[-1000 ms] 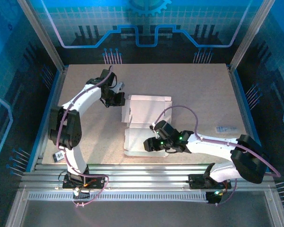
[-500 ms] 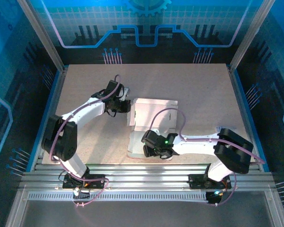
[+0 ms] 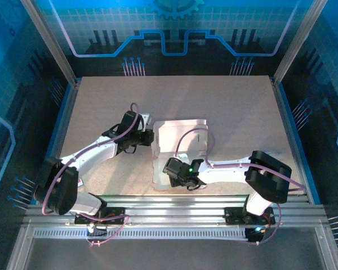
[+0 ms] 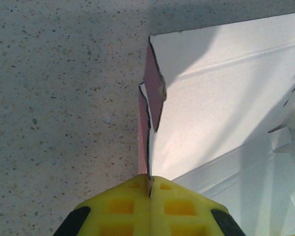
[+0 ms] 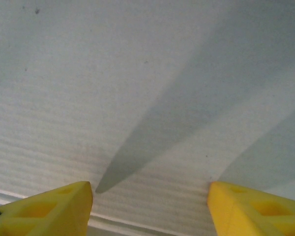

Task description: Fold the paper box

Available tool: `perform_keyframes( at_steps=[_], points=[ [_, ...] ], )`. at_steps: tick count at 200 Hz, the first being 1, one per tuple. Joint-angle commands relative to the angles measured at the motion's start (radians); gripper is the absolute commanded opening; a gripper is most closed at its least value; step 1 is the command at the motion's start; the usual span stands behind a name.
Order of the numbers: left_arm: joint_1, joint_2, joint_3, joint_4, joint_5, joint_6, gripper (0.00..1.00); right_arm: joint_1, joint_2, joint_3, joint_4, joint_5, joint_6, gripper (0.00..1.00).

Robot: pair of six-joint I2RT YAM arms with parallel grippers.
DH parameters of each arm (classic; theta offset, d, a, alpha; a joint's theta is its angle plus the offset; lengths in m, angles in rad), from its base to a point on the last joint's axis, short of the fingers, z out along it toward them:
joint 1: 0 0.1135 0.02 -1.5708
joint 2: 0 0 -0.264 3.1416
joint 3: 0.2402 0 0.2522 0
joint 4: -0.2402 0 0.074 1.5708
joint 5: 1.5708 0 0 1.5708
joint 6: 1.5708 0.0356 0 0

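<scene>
The paper box (image 3: 183, 134) lies as a partly folded sheet in the middle of the table, whitish face up. Its left flap stands up, showing a pink outer face (image 4: 151, 83) and a white inner face (image 4: 221, 98). My left gripper (image 3: 151, 138) is shut on that flap's edge, and the card runs straight into the seam between the yellow pads (image 4: 149, 186). Over the sheet's near part, my right gripper (image 3: 168, 169) is open. Its yellow fingertips (image 5: 59, 206) stand wide apart just above the white card (image 5: 147, 98), with nothing between them (image 5: 150, 199).
The speckled table (image 3: 231, 104) has bare room behind and to the right of the sheet. Blue side walls and metal posts (image 3: 284, 48) ring it. Metal rails (image 3: 169, 214) run along the near edge by the arm bases.
My left gripper has come nearer and rightward with the flap in it, and the sheet has shifted and bent up. My right gripper has come down over the sheet and its jaws have widened.
</scene>
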Motion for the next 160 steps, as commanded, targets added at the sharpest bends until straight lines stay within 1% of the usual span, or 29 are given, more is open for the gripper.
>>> perform_keyframes(
  at_steps=[1, 19, 72, 116, 160],
  points=[
    [-0.032, -0.041, -0.059, -0.018, 0.011, -0.031, 0.06, 0.014, 0.031, -0.006, 0.001, 0.026, 0.028, 0.66],
    [-0.048, -0.057, -0.09, -0.008, 0.012, -0.047, 0.06, 0.018, 0.026, -0.011, 0.02, 0.02, 0.021, 0.66],
    [-0.104, -0.071, -0.133, 0.003, -0.033, -0.086, 0.05, 0.033, 0.012, -0.036, 0.106, -0.024, -0.019, 0.66],
    [-0.151, -0.076, -0.143, -0.046, -0.119, -0.096, 0.05, 0.047, 0.015, -0.038, 0.15, -0.05, -0.046, 0.66],
    [-0.178, -0.112, -0.189, -0.069, -0.168, -0.127, 0.05, 0.059, 0.015, -0.039, 0.177, -0.061, -0.065, 0.66]
  ],
)
